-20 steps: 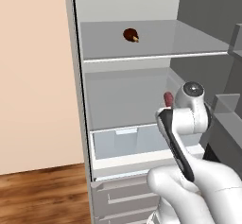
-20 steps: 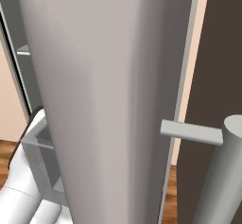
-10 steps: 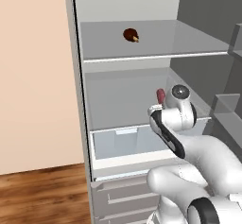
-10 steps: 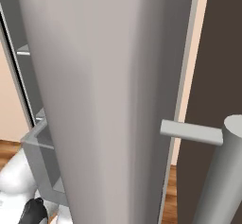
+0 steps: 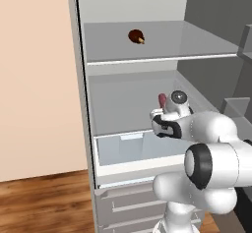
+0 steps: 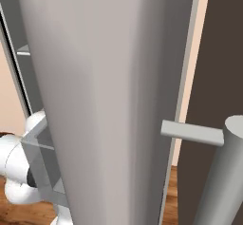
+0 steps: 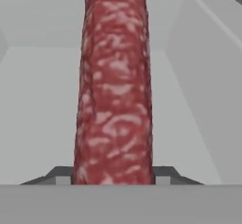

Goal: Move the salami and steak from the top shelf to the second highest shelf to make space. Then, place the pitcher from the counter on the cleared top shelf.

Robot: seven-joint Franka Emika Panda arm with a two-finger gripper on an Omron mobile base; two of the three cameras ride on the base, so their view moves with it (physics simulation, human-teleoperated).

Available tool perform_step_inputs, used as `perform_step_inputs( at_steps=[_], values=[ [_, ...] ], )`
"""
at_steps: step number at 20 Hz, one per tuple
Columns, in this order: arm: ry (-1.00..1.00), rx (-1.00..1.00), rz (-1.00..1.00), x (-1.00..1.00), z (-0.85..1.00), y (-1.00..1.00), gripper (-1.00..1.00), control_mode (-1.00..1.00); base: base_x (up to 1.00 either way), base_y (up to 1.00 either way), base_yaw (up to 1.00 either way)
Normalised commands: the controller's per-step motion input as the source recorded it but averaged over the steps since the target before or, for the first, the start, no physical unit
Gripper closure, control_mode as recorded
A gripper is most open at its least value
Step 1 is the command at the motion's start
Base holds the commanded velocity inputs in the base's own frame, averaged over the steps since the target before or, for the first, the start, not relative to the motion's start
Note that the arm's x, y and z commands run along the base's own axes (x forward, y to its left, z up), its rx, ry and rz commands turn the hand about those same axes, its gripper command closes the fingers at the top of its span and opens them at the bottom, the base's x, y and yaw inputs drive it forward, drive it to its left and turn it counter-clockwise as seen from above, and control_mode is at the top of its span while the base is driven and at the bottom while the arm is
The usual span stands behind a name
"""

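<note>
Open grey fridge interior (image 5: 133, 1) ahead. Wide flat grey top shelf (image 5: 162, 57) carries only small dark reddish-brown steak chunk (image 5: 136, 36). White arm reaches in over grey second highest shelf (image 5: 120, 114), above bluish drawer fronts. Jaws (image 7: 113, 176) pinching pinkish-red mottled salami log (image 7: 115, 86) (image 5: 162, 99) at near end; long axis runs straight out from jaws, far end pointing upward. Step judged: placing salami. Next: lower onto shelf, release, fetch steak.

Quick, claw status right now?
Claw: closed on the salami, inside the fridge over the second highest shelf.
</note>
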Motion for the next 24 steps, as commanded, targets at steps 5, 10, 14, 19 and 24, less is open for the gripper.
perform_step_inputs(
  at_steps=[5, 10, 14, 19, 24],
  values=[
    [0.00, 0.00, 0.00, 0.63, -0.47, -0.07, -1.00, -1.00, 0.00, 0.00, 0.00],
    [-0.03, 0.00, 0.00, 0.43, -0.12, -0.11, -1.00, -1.00, 0.00, 0.00, 0.00],
    [-0.13, 0.00, 0.00, -0.13, 0.00, -0.01, -1.00, -1.00, 0.00, 0.00, 0.00],
    [-0.15, 0.00, 0.00, -0.67, 0.44, 0.05, -1.00, -1.00, 0.00, 0.00, 0.00],
    [-0.08, 0.00, 0.00, -0.70, 0.95, 0.18, -1.00, -1.00, 0.00, 0.00, 0.00]
  ],
)
